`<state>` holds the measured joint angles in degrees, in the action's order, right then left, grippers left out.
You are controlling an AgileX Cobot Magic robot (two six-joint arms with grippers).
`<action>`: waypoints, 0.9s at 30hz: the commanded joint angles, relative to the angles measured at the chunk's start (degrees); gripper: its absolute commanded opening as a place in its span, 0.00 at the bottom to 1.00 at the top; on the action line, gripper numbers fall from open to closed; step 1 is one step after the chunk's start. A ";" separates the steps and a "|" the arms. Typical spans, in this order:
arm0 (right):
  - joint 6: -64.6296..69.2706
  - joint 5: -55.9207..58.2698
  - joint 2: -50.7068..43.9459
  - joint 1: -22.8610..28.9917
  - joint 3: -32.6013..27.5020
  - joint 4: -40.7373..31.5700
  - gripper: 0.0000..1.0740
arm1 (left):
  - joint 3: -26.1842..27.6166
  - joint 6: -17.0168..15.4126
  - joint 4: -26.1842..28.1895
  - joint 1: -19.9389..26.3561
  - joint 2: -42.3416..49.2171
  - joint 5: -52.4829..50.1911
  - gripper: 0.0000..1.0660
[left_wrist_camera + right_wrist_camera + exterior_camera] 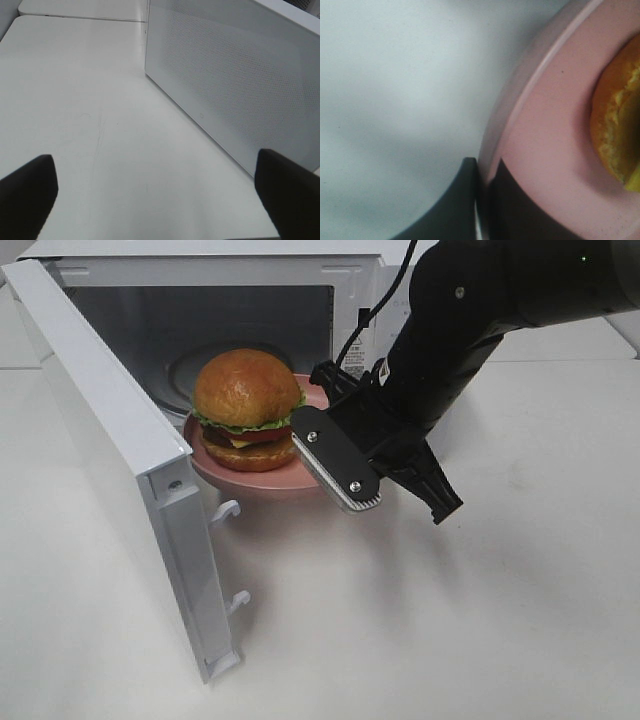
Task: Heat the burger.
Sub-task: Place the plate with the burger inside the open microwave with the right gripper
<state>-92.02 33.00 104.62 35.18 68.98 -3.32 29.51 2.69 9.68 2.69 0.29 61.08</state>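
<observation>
The burger (246,410), with a glossy brown bun, lettuce, tomato and cheese, sits on a round pink plate (255,483) at the mouth of the open microwave (200,325). My right gripper (305,440) is shut on the plate's right rim, close beside the burger. Seen up close in the right wrist view, the gripper (481,197) pinches the plate (545,130), and the edge of the burger (615,120) shows just beyond. My left gripper (155,172) is open with nothing between its fingers, low over the table beside the microwave door (230,80).
The microwave door (110,470) swings out wide to the left of the plate, its latch hooks (228,510) facing the opening. White table (450,620) stretches to the front and right. A black cable (375,310) on my right arm curves down to the gripper in front of the microwave.
</observation>
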 commanded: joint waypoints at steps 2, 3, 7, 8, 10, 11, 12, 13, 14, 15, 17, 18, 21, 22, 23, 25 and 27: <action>-0.52 -2.69 0.17 0.00 2.86 -1.78 0.00 | 0.00 0.00 0.57 0.00 0.86 0.06 0.94; -0.52 -2.69 0.17 0.00 2.86 -1.78 0.00 | 0.00 0.00 0.57 0.00 0.86 0.06 0.94; -1.15 -0.23 2.41 0.00 5.96 -2.86 0.00 | 0.00 0.00 0.57 0.00 0.86 0.06 0.94; -1.15 -0.23 2.41 0.00 5.96 -2.86 0.00 | 0.00 0.00 0.57 0.00 0.86 0.06 0.94; -1.15 0.80 3.95 0.00 8.37 -2.86 0.00 | 0.00 0.00 0.57 0.00 0.86 0.06 0.94; -1.15 0.80 3.95 0.00 8.37 -2.86 0.00 | 0.00 0.00 0.57 0.00 0.86 0.06 0.94; -1.15 1.09 4.81 0.00 9.80 -2.86 0.00 | 0.00 0.00 0.57 0.00 0.86 0.06 0.94; -1.15 1.09 4.81 0.00 9.80 -2.86 0.00 | 0.00 0.00 0.57 0.00 0.86 0.06 0.94; -1.15 1.26 5.56 0.00 11.12 -2.86 0.00 | 0.00 0.00 0.57 0.00 0.86 0.06 0.94; -1.09 1.49 6.25 0.00 12.61 -2.81 0.00 | 0.00 0.00 0.57 0.00 0.86 0.06 0.94; -0.86 1.49 6.70 0.00 13.24 -2.75 0.00 | 0.00 0.00 0.57 0.00 0.86 0.06 0.94; -0.29 1.55 7.51 0.00 14.32 -2.29 0.00 | 0.00 0.00 0.57 0.00 0.86 0.06 0.94; 0.46 1.83 8.31 0.34 15.47 -1.38 0.00 | 0.00 0.00 0.57 0.00 0.86 0.06 0.94; 1.60 2.01 9.11 0.57 16.62 -0.40 0.00 | 0.00 0.00 0.57 0.00 0.86 0.06 0.94; 1.89 2.06 9.51 0.69 17.25 -0.29 0.00 | 0.00 0.00 0.57 0.00 0.86 0.06 0.94; 2.35 2.06 10.14 0.69 18.33 -0.23 0.00 | 0.00 0.00 0.57 0.00 0.86 0.06 0.94; 2.98 2.06 10.71 0.69 19.48 0.06 0.00 | 0.00 0.00 0.57 0.00 0.86 0.06 0.94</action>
<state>-90.76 37.47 115.34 35.87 86.00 -4.01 29.51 2.69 9.68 2.69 0.29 61.08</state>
